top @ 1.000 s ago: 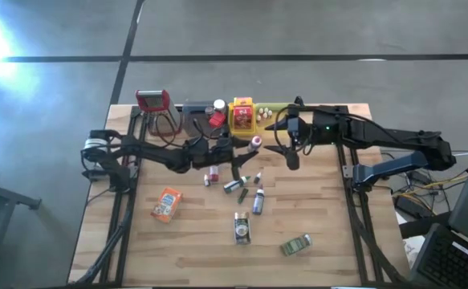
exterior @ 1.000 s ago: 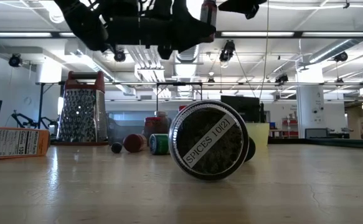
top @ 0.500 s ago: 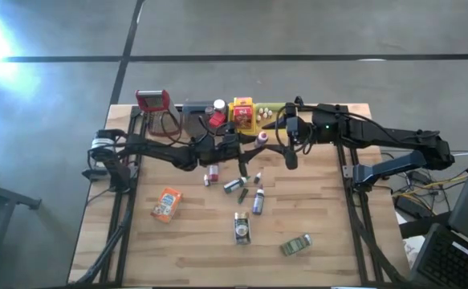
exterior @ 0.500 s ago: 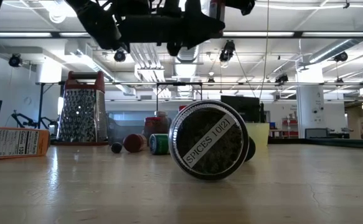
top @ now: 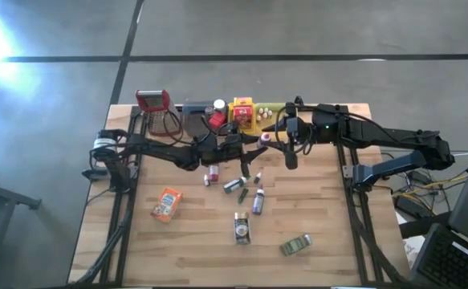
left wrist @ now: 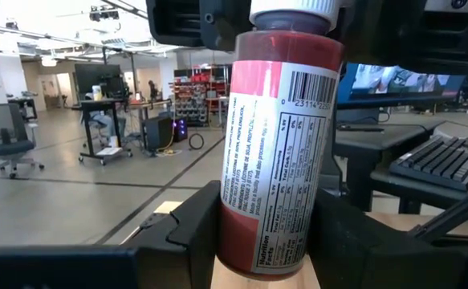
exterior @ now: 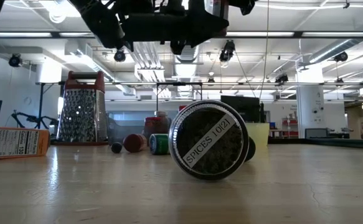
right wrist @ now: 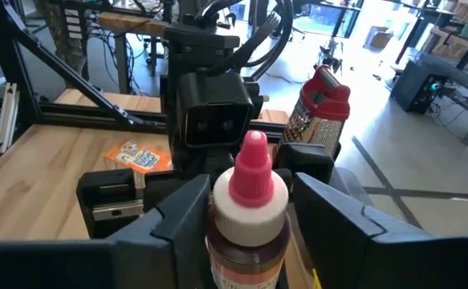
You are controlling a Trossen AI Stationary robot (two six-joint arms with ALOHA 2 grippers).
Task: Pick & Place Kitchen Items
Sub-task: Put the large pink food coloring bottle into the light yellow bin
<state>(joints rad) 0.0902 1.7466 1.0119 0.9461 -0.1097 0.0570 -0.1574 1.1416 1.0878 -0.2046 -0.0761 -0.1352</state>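
A small red-filled bottle (top: 263, 137) with a pink cap and a white label is up in the air over the far middle of the table. My left gripper (top: 256, 141) is shut on it. My right gripper (top: 285, 143) is open and faces it from the right. Its fingers (right wrist: 177, 217) stand on either side of the bottle's upper part (right wrist: 250, 201); whether they touch it I cannot tell. Loose on the table lie an orange packet (top: 166, 204), small bottles (top: 234, 185), a spice tin (exterior: 209, 140) and a green tin (top: 296, 245). My left gripper pinches the lower half of the bottle's body (left wrist: 258, 241) between its two fingers (left wrist: 193, 237). The fingers come in level from the table's left. The bottle stands upright in the hold, cap up, lifted clear of the table.
Along the far edge sit a red-topped grater (top: 155, 103), a grey tray (top: 195, 119), a yellow tray (top: 243, 117) and a green tray (top: 272, 111). The near left and near right parts of the table hold nothing but the packet and tins.
My left gripper has carried the bottle toward the table's right, up to my right gripper, so the bottle now stands between the right fingers. The bottle has stayed upright.
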